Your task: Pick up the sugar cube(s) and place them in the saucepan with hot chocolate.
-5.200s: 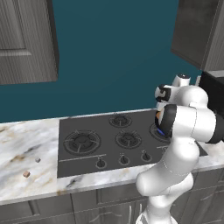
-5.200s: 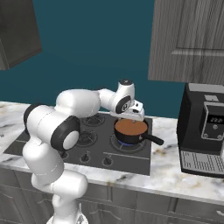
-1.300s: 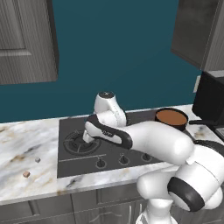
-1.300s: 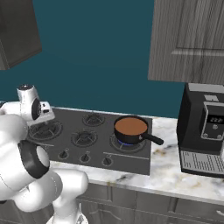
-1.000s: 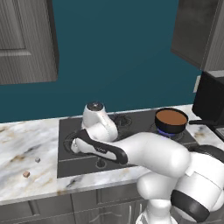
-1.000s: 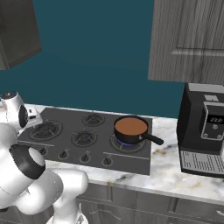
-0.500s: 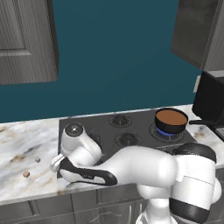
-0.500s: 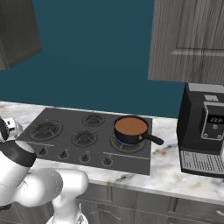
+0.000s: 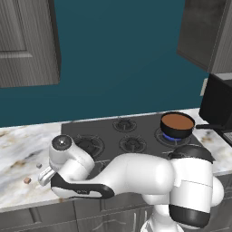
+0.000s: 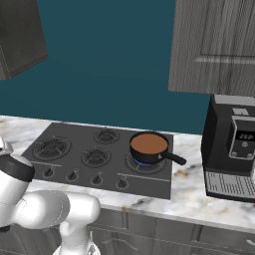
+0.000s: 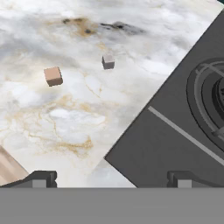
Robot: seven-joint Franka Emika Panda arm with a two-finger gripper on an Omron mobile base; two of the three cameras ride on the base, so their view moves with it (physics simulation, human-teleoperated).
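Hand view now over the marble surface (image 11: 65, 113) left of the stove (image 11: 175, 131), swung across from the saucepan (image 9: 177, 124): jaws wide and empty, grey cube (image 11: 108, 61) and brown cube (image 11: 53, 75) lying ahead, unpicked.

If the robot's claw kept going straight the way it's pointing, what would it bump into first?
Most likely the marble counter, close to the corner of the dark stove. The open claw aims down at that spot, with nothing in between. The two sugar cubes lie off to the side, though depth is hard to judge.

Burner (image 11: 214, 98) cut by hand view's right edge.
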